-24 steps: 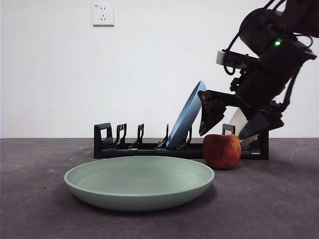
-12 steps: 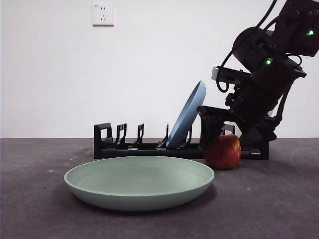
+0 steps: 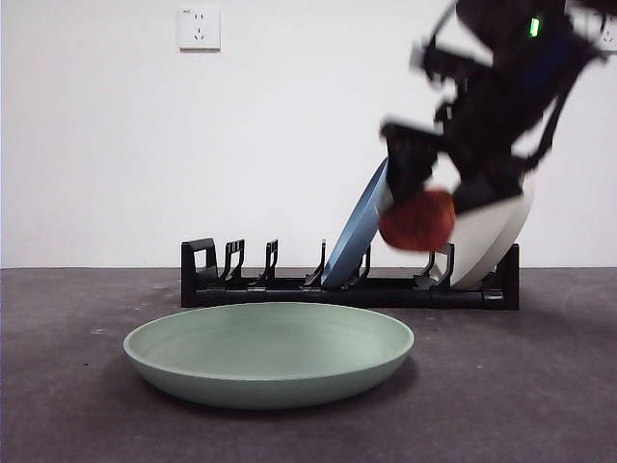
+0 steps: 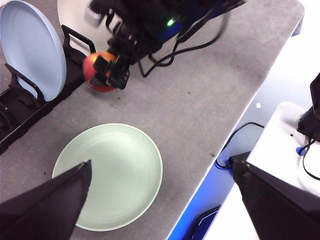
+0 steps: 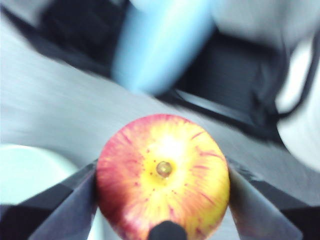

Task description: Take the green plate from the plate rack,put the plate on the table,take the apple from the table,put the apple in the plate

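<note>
The right hand (image 3: 424, 207) grips the round streaked apple (image 3: 416, 220) above the black pronged plate rack (image 3: 289, 285), beside the leaning blue plate (image 3: 359, 231); the left hand (image 4: 160, 200) gapes wide over the matte green plate (image 3: 269, 353).

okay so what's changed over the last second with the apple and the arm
The right gripper came down, closed its fingers on the apple beside the plate rack, and has lifted it off the table, clear above the rack. The green plate, blue plate and rack stayed put; the left gripper waits open.
</note>
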